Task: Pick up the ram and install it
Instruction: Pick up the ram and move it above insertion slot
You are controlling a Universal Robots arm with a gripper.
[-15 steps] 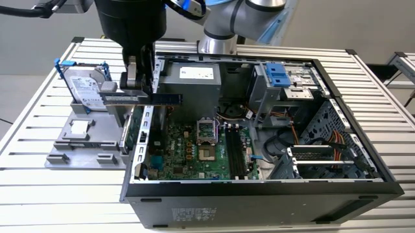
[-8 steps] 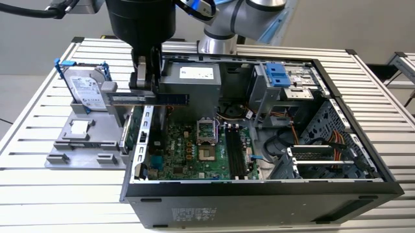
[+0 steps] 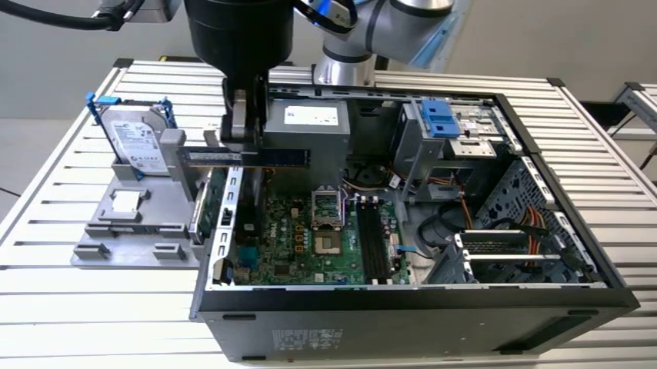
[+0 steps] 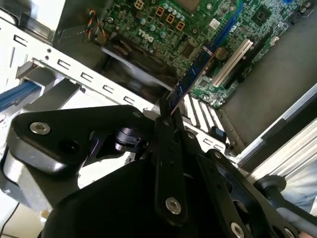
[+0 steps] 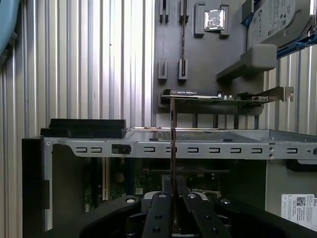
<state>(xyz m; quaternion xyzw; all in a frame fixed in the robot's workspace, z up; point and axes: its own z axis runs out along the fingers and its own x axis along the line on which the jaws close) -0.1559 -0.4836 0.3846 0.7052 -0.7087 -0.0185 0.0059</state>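
The ram (image 3: 277, 156) is a slim dark stick held level and on edge above the open computer case, over the case wall at the exterior view's left. My gripper (image 3: 238, 142) is shut on it near its middle. In the second wrist view the ram (image 4: 192, 74) juts out from between my fingertips (image 4: 163, 111) over the green motherboard (image 4: 163, 25). In the first wrist view the ram (image 5: 173, 144) appears edge-on as a thin line rising from my gripper (image 5: 173, 196). The black memory slots (image 3: 375, 238) lie on the motherboard, to the exterior view's right of the ram.
A silver hard drive (image 3: 138, 134) with blue clips stands on a grey fixture tray (image 3: 128, 231) beside the case. An upright green card (image 5: 213, 97) sits at the tray's edge against the case wall. Drive cages and cables (image 3: 482, 192) fill the case's other half.
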